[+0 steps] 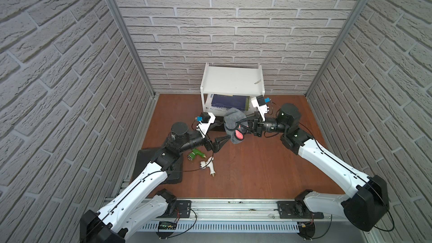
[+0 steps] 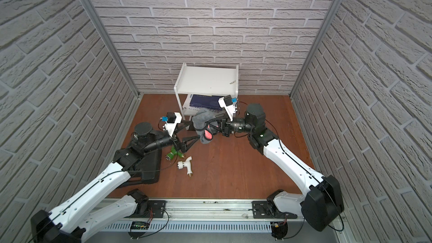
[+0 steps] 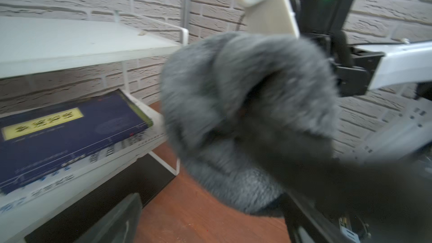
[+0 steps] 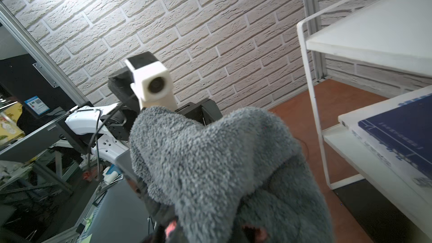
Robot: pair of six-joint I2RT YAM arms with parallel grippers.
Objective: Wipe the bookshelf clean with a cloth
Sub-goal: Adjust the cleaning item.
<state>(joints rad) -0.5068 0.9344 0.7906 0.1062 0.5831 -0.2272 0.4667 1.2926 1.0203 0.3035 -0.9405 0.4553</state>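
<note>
Now | my right claw [image 1: 242,124] clenched on grey fleece cloth [image 1: 230,120], bunched just in front of the white bookshelf [image 1: 233,82] | left claw [image 1: 222,142] spread, empty, beside it | next: left claw closes on the cloth, right claw lets go.

Top views look down; wrist views closely face the cloth [image 3: 236,118].

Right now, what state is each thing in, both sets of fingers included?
Left fingers, open, empty.
Right fingers, shut on the cloth.
Cloth, bunched, draped over the right fingers.
Bookshelf, upright, small scrap on top tier.
Book, lying flat on lower tier.
</note>
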